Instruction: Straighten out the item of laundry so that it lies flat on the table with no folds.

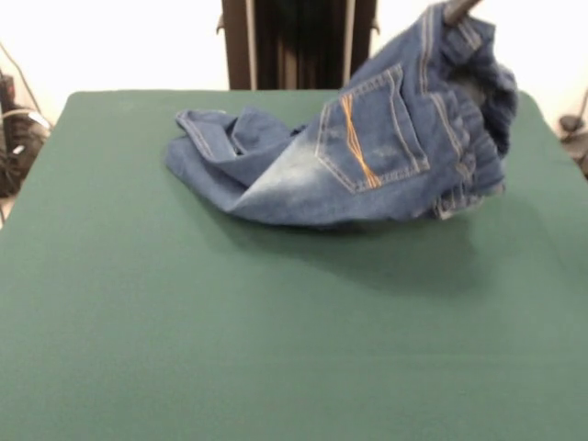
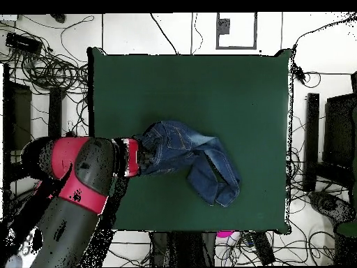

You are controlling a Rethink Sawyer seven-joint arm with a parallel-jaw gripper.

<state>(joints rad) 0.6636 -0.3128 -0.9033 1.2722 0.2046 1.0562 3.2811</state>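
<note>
Crumpled jeans (image 1: 367, 152) lifted at waistband by pincer (image 1: 457, 11) (legs on green table (image 1: 276, 349))

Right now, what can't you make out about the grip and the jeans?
- Gripper: front view cuts most of it off at the top edge, though what shows is shut on the jeans; overhead, the arm covers it.
- Jeans: raised waistband hides the grip point; bunched legs hide their own folds.

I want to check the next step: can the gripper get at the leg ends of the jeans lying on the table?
Probably yes. The gripper now lifts the waistband end of the jeans, while the leg ends lie uncovered on the table, nothing over them.
</note>
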